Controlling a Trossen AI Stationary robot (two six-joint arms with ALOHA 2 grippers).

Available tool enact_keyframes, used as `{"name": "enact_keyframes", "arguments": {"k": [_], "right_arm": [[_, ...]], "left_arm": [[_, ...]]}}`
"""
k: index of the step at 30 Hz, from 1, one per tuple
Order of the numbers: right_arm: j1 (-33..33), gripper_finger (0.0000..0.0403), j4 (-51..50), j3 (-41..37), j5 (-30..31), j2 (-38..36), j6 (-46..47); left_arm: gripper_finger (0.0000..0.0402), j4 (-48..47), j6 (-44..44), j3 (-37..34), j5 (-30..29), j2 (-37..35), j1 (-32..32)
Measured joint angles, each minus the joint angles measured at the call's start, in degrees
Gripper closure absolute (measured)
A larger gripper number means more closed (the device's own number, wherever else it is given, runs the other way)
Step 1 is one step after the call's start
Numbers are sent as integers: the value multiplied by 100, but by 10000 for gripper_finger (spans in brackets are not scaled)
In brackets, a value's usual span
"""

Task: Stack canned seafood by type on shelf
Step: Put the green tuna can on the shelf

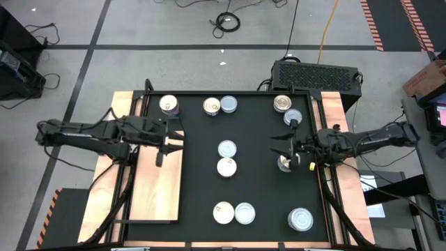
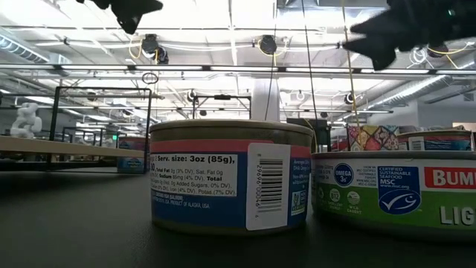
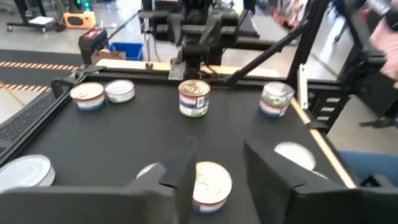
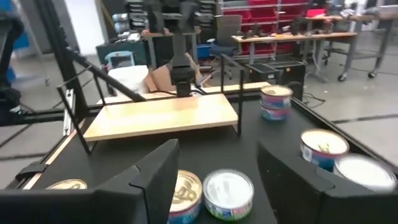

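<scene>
Small round seafood tins, some cream-topped and some silver-topped, lie scattered on the black mat (image 1: 251,185). A pair (image 1: 226,157) lies at mid-table. The shelf (image 1: 160,185), a bare light wooden board on a black frame, stands at the left. My left gripper (image 1: 174,141) hovers open over the shelf's far right corner, pointing at the middle tins (image 3: 211,183). My right gripper (image 1: 281,146) hovers open at the right, beside a stack of two tins (image 3: 194,98) that stands on the mat. In its own view my right gripper (image 4: 217,171) holds nothing.
Tins sit along the far edge (image 1: 169,105) (image 1: 219,105) (image 1: 287,109) and near the front (image 1: 233,213) (image 1: 300,219). A black box (image 1: 317,73) stands behind the table. Two tins (image 2: 230,175) (image 2: 394,193) fill the low view.
</scene>
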Motion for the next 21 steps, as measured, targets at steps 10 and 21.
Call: {"name": "enact_keyframes", "arguments": {"k": [10, 21], "right_arm": [[341, 136, -583, 1759, 24, 2200, -923], [160, 87, -834, 3246, 21, 4494, -1729]], "left_arm": [[170, 84, 8, 2, -68, 385, -362], [169, 339, 111, 2, -1492, 978, -787]]}}
